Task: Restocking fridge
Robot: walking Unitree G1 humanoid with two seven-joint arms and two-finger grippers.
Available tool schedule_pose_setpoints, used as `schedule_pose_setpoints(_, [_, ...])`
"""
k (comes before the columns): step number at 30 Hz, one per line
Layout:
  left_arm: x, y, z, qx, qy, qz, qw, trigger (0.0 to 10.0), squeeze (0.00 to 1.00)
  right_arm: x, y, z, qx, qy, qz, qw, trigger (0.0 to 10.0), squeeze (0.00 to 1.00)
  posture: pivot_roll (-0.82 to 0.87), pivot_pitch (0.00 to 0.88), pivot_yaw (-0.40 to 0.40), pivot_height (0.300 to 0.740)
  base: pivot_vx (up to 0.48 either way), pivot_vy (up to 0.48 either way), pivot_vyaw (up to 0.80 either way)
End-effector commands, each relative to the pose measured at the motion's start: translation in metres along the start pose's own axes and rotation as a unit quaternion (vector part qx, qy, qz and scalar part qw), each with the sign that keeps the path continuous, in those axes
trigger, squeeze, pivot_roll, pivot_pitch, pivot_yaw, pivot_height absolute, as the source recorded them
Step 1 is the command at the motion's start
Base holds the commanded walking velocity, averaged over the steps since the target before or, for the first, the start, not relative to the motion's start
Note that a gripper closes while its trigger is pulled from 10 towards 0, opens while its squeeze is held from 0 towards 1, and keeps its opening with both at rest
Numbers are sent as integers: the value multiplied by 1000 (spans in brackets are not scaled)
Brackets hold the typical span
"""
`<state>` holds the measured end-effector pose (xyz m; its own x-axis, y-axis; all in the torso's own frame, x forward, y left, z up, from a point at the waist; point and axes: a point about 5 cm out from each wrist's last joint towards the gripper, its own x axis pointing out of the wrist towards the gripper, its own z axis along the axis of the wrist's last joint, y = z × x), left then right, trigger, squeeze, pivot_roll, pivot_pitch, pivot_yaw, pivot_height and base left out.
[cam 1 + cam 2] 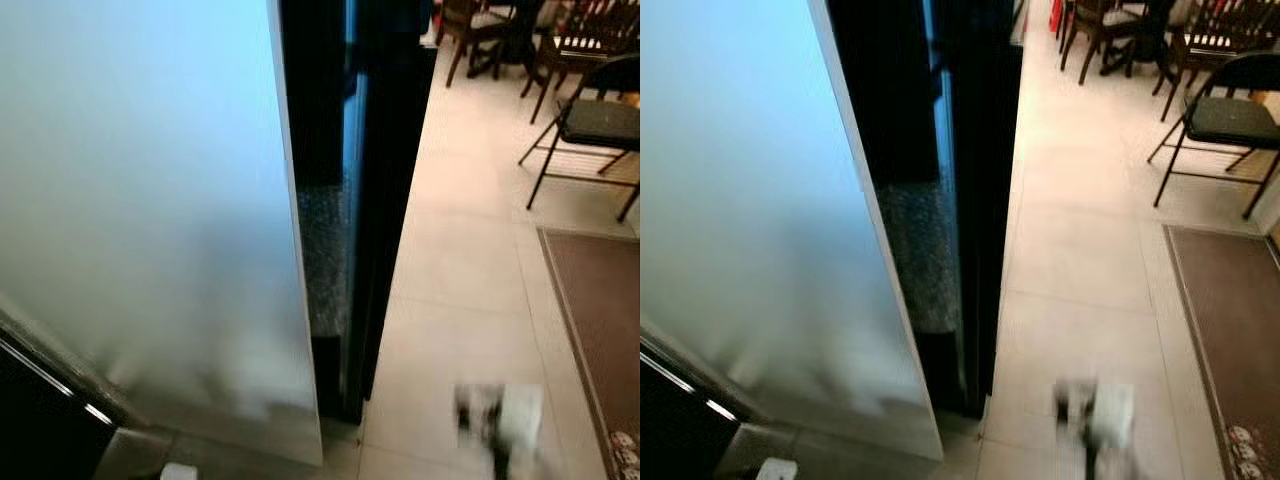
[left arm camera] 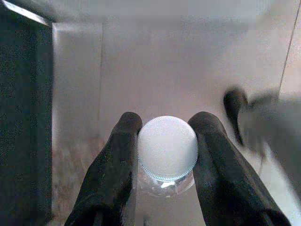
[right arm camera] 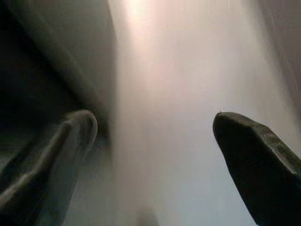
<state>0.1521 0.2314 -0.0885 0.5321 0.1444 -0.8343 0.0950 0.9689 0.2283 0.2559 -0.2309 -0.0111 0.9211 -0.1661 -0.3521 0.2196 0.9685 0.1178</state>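
The left gripper (image 2: 164,141) is clamping its two black fingers (image 2: 117,160) against either side of a white bottle cap (image 2: 167,147), one finger pressing each flank of the cap. The right gripper (image 3: 155,136) is holding its fingers (image 3: 254,160) spread wide apart, with nothing sitting between them. In the head views the right arm (image 1: 497,420) is showing low down as a motion-blurred grey and black shape.

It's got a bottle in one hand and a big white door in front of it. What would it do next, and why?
Probably keep the left tool clamped on the bottle and bring the open right tool to the white door's edge to swing it wider; the door blocks the way in, and the right tool holds nothing.
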Motion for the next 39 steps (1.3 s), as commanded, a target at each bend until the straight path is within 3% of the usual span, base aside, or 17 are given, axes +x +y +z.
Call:
schedule_pose_setpoints(1, [-4,1,-18,3,29,2,1000,10000,0,-5,-5,-3,5,-10,-17,1000,10000,0,10,0,28,740,0,0,0])
schedule_pose_setpoints(6, [-4,1,-18,0,29,3,1000,10000,0,-1,7,23,-31,-84,7,996,10000,0,12,0,29,740,0,0,0])
schedule_pose_setpoints(7, [-4,1,-19,1,31,3,1000,10000,0,3,19,37,-34,-112,21,993,10000,0,11,0,27,740,0,0,0])
schedule_pose_setpoints(10, [-4,1,-19,1,32,3,999,10000,0,1,38,54,-41,-141,51,988,10000,0,16,0,22,740,0,0,0])
schedule_pose_setpoints(13, [-4,1,-20,1,32,4,999,10000,0,-6,53,61,-60,-158,74,983,10000,0,17,0,21,740,0,0,0])
schedule_pose_setpoints(14, [-4,1,-20,1,32,5,999,10000,0,-11,67,61,-66,-160,104,979,10000,0,12,0,21,740,0,0,0])
schedule_pose_setpoints(16, [-4,1,-20,1,32,5,999,10000,0,-13,72,61,-67,-162,116,978,10000,0,12,0,21,740,0,0,0])
schedule_pose_setpoints(18, [-4,1,-21,4,33,4,999,10000,0,-20,92,61,-87,-165,158,970,10000,0,9,0,20,740,0,0,0])
schedule_pose_setpoints(19, [-4,1,-21,4,33,4,999,10000,0,-24,101,62,-83,-168,172,967,10000,349,9,0,18,740,0,0,0])
schedule_pose_setpoints(20, [-4,1,-21,4,33,4,999,10000,0,-27,109,63,-79,-170,181,966,10000,349,9,0,18,740,0,0,0])
schedule_pose_setpoints(21, [-4,1,-21,5,32,3,999,10000,0,-29,116,64,-71,-169,189,965,10000,1000,8,0,16,740,0,0,0])
schedule_pose_setpoints(24, [-4,0,-20,6,31,2,1000,10000,0,-34,126,68,-71,-158,192,966,10000,1000,10,0,15,740,0,0,0])
schedule_pose_setpoints(28, [-4,-1,-19,3,27,1,1000,10000,0,-27,127,76,-75,-161,174,968,10000,1000,12,0,10,740,0,0,0])
schedule_pose_setpoints(29, [-4,-1,-19,2,27,1,1000,10000,0,-25,127,79,-78,-164,172,968,10000,769,10,0,11,740,0,0,0])
schedule_pose_setpoints(30, [-4,-1,-19,0,27,2,1000,10000,0,-23,127,82,-86,-168,172,967,10000,294,10,0,11,740,0,0,0])
schedule_pose_setpoints(31, [-4,-1,-19,0,27,2,1000,10000,0,-21,129,85,-94,-172,173,965,10000,0,5,0,15,740,0,0,0])
schedule_pose_setpoints(39, [-4,-1,-18,-3,29,2,1000,10000,0,-10,129,106,-97,-190,124,969,10000,0,18,0,12,740,0,0,0])
